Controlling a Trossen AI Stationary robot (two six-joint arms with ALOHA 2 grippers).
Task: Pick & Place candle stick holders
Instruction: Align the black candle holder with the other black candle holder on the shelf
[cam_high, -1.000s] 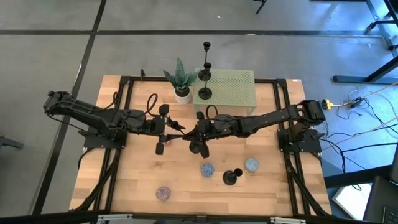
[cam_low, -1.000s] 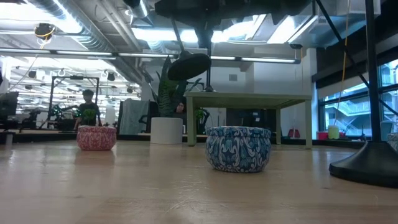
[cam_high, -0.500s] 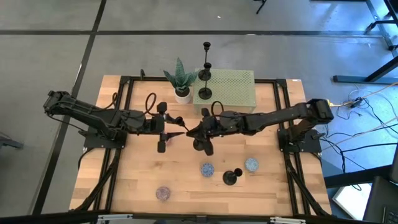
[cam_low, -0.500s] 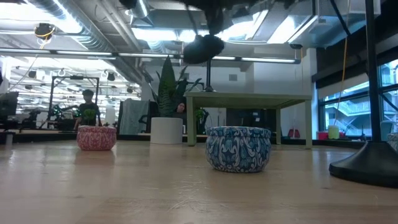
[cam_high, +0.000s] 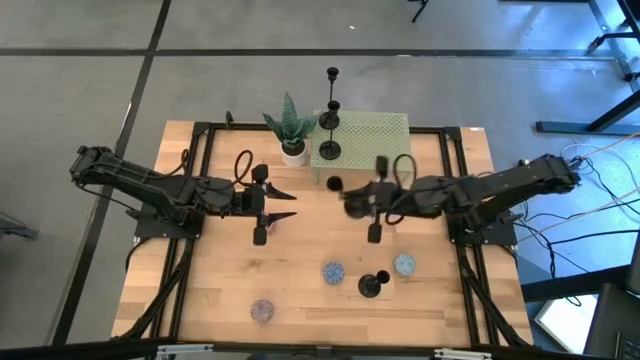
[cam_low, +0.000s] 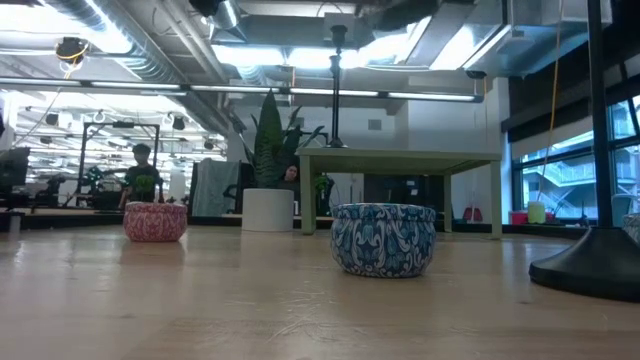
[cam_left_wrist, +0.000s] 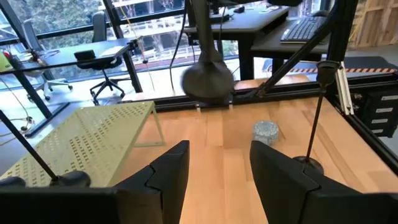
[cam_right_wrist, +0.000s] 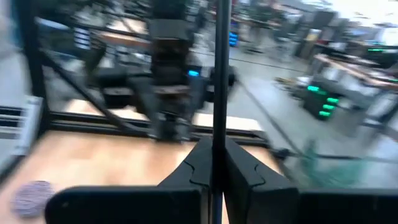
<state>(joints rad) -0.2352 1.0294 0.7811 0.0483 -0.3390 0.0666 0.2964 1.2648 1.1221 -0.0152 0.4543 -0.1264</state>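
Right gripper (cam_high: 352, 201): over the middle of the surface, fingers (cam_right_wrist: 239, 171) pinched on the thin stem of a candle stick holder (cam_right_wrist: 217, 68), which is lifted off the wood.
Left gripper (cam_high: 290, 203): left of centre, fingers (cam_left_wrist: 168, 171) spread apart with nothing between them, pointing toward the right gripper and well apart from it.
Held holder: its round base (cam_left_wrist: 207, 81) hangs in the air, seen from the left wrist.
Other holders: two (cam_high: 330, 130) stand on the green perforated shelf (cam_high: 375, 140) at the far edge; one (cam_high: 372, 285) stands on the wooden surface (cam_high: 200, 300) near the front.
Plant (cam_high: 290, 125): spiky, in a white pot, just left of the shelf.
Small bowls: blue patterned (cam_high: 332, 271), light blue (cam_high: 404, 264), pink (cam_high: 262, 311).
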